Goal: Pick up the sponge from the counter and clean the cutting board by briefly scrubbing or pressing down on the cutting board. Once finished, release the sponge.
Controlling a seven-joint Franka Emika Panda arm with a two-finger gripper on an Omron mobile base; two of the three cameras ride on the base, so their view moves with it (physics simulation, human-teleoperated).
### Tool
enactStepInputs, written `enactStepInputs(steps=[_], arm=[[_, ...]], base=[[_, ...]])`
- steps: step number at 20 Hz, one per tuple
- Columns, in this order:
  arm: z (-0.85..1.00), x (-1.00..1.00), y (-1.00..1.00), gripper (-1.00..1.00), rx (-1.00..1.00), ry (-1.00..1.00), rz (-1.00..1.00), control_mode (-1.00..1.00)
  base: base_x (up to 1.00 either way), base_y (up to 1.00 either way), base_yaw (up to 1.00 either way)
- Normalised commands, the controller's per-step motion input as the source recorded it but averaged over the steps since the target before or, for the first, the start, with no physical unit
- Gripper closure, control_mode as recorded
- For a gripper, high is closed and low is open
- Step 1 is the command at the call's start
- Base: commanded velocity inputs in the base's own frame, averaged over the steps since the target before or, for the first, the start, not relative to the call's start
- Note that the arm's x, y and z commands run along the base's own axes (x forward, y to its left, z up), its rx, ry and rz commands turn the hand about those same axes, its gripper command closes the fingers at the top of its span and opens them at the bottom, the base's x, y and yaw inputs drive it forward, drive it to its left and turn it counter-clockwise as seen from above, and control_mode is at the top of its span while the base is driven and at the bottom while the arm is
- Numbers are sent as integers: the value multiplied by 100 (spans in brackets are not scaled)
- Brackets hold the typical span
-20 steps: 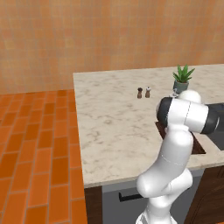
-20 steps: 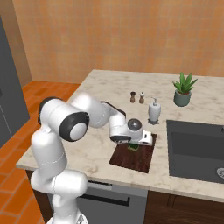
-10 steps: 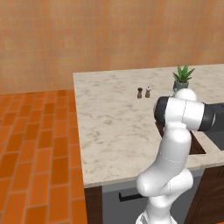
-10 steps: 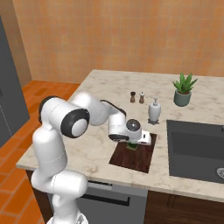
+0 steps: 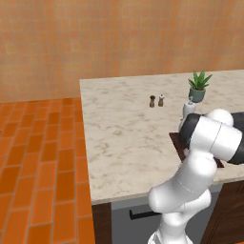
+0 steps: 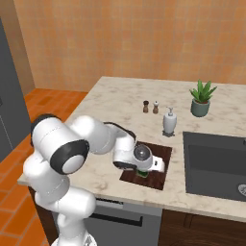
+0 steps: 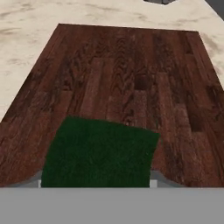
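Right base view, left to right. Orange tiled floor (image 6: pixel 29 103) at far left, a dark grey tall unit (image 6: pixel 8 105) against the picture's left edge. The counter (image 6: pixel 110 103) starts with its left edge over the floor; wide bare marble between that edge and the arm, open room there. Front edge runs just below the cutting board (image 6: pixel 161 150), little margin between board and drop.

The gripper (image 6: pixel 142 171) is low over the near left part of the cutting board, hand turned downward. A sliver of the sponge (image 6: pixel 142 171) shows green beneath the hand. In the hand view the sponge (image 7: pixel 100 153) lies against the dark wood of the board (image 7: pixel 131 78), near the board's close end, clamped between the jaws; most of the board's length lies free beyond it, with pale counter (image 7: pixel 26 39) along its left side and past its far end.

Behind the board: two small shakers (image 6: pixel 150 106) side by side, well apart from it. A white soap dispenser (image 6: pixel 169 121) stands just past the board's far right corner, nearest obstacle. A potted plant (image 6: pixel 201 98) sits further back right. The dark sink basin (image 6: pixel 216 163) lies just beside the board's right edge.

Left base view: the arm's elbow covers most of the board (image 5: pixel 177 141); shakers (image 5: pixel 156 100), dispenser (image 5: pixel 188 109) and plant (image 5: pixel 198 86) stand behind.
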Motion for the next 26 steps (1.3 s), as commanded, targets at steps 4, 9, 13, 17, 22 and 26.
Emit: enactStepInputs(steps=[4, 9, 13, 17, 22, 26], arm=[[-10, -58, 0, 100, 0, 0, 0, -100], [-1, 7, 20, 100, 0, -5, 0, -100], [0, 51, 23, 100, 0, -7, 0, -100], [0, 61, 20, 100, 0, -5, 0, -100], [0, 56, 16, 100, 0, -5, 0, -100], [0, 36, 0, 100, 0, -7, 0, -100]], base=[[0, 0, 0], [0, 0, 0], [0, 0, 0], [0, 0, 0], [0, 0, 0], [0, 0, 0]])
